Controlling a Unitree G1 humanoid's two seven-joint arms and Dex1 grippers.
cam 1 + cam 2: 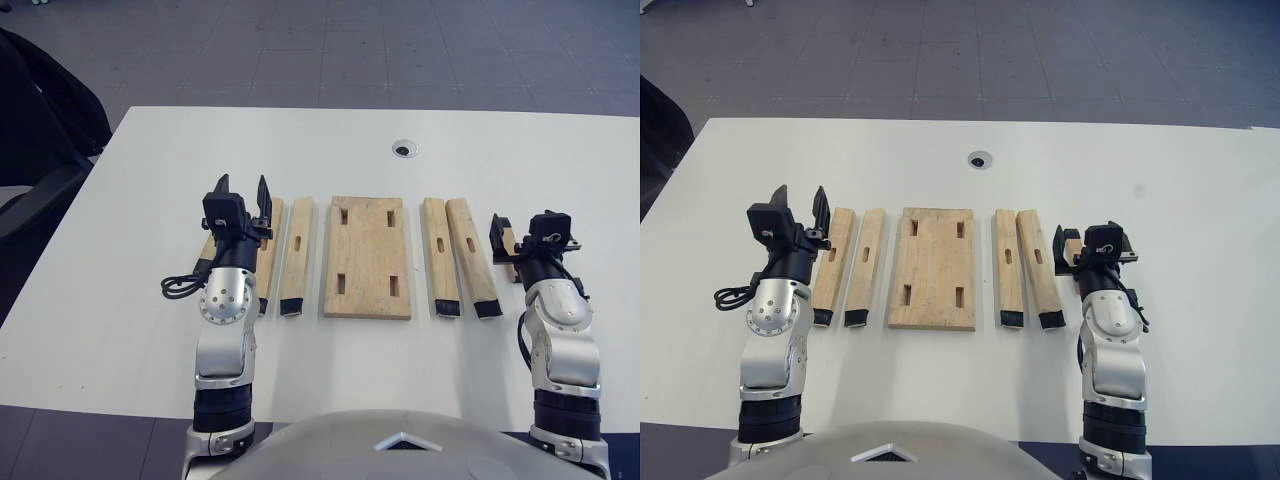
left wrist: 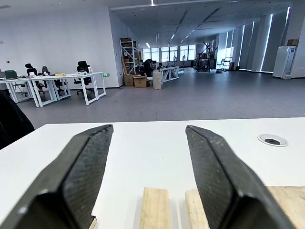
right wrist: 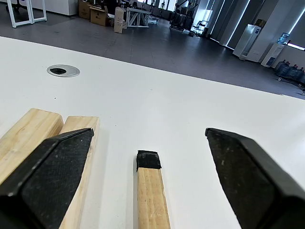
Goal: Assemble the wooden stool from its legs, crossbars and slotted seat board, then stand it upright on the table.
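Note:
The slotted seat board [image 1: 367, 257] lies flat mid-table. Two legs [image 1: 296, 250] [image 1: 270, 270] lie to its left and two more [image 1: 439, 255] [image 1: 471, 255] to its right, all with black end caps towards me. My left gripper [image 1: 243, 188] hovers open over the outer left leg, with a short wooden piece [image 1: 207, 248] partly hidden beneath it. My right gripper [image 1: 522, 235] is open low over a short crossbar [image 3: 152, 195], which lies between the fingers untouched. The left wrist view shows two leg ends [image 2: 155, 207] between the open fingers [image 2: 86, 162].
A round cable grommet [image 1: 404, 149] sits in the table behind the board. A black cable [image 1: 180, 285] loops beside my left arm. A dark chair [image 1: 40, 130] stands off the table's far left corner. Bare white tabletop [image 1: 500, 140] stretches beyond the parts.

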